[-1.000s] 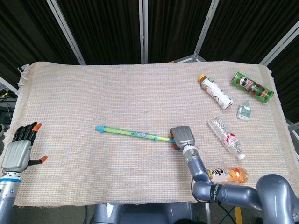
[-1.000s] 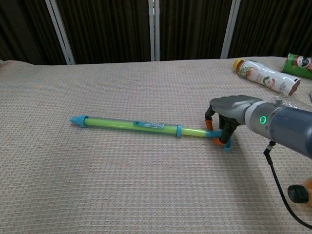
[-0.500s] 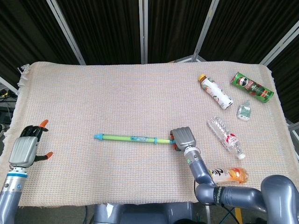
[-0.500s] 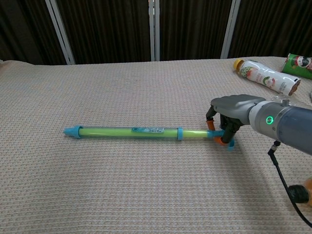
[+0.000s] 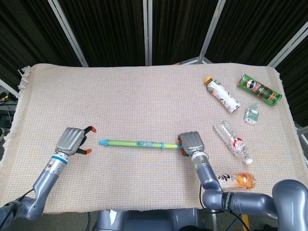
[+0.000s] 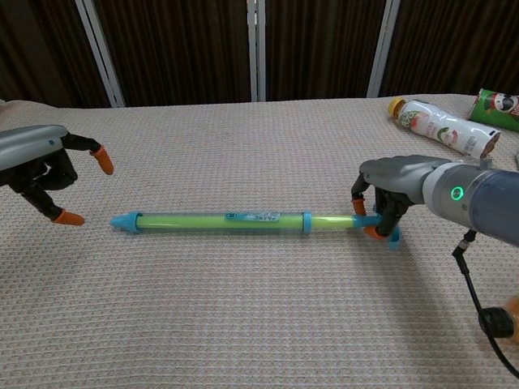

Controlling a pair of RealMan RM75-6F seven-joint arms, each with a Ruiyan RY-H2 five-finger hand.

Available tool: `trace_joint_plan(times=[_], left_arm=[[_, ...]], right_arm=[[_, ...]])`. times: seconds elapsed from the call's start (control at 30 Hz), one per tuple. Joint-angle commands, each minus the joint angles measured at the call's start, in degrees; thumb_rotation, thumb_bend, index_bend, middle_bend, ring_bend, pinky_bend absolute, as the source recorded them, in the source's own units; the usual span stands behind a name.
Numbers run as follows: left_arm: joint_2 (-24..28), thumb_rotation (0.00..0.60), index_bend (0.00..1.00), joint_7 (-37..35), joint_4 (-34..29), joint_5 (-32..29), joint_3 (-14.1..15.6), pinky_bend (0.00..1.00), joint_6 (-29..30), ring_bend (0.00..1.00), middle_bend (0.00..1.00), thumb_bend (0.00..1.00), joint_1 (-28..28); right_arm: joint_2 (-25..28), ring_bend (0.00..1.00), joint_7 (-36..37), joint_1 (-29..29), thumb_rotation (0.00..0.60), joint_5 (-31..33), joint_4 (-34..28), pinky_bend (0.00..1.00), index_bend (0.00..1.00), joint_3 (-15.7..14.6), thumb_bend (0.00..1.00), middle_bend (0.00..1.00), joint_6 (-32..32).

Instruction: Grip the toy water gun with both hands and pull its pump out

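Observation:
The toy water gun (image 5: 137, 143) (image 6: 219, 220), a thin green tube with a blue nozzle tip pointing left and a blue pump handle at its right end, lies flat across the middle of the cloth. My right hand (image 5: 191, 142) (image 6: 389, 184) grips the pump handle, orange fingertips curled around it. My left hand (image 5: 73, 141) (image 6: 45, 166) hovers just left of the nozzle tip with its fingers apart, holding nothing and not touching the gun.
At the right lie a yoghurt-drink bottle (image 5: 222, 95) (image 6: 442, 126), a green crisps can (image 5: 259, 88) (image 6: 496, 108), a small bottle (image 5: 250, 114), a clear water bottle (image 5: 233, 140) and an orange drink bottle (image 5: 234, 180). The woven cloth (image 5: 120, 101) covers the table.
My left hand has swept in from the table's left edge to just left of the nozzle. The gun has turned to lie level, still held by my right hand.

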Motion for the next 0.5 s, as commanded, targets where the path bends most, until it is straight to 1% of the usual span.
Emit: trace_joint_plan(times=[0.03,0.17,0.27,0.5], left_arm=[[-2.2,0.6,0.35,2.8,0.0,-3.0,-0.8,1.0,-3.0,0.82,0.92,0.15,-2.8],[-3.8,0.6,0.37,5.7,-0.5,-6.6,-0.9,1.0,-5.5,0.82,0.92,0.21,-5.0],[-5.6,0.6,0.38,7.1,0.6,-9.1,-1.3,1.0,-6.6,0.82,0.92,0.24,-6.6],[-7.9,0.6,0.4,8.2,2.5,-11.8,-1.3,1.0,-7.4,0.82,0.92,0.29,-8.5]], right_arm=[[0.2,1.0,-0.1,0.1,0.6,0.2,-0.2,1.0,0.65,0.0,0.41,1.0,0.1],[0.6,1.0,0.0,0.2,0.6,0.4,-0.7,1.0,0.65,0.1,0.41,1.0,0.3],[1.0,1.0,0.2,0.2,0.6,0.4,-1.0,1.0,0.65,0.1,0.41,1.0,0.4],[1.2,1.0,0.4,0.3,0.6,0.5,-0.9,1.0,0.65,0.0,0.41,1.0,0.2]])
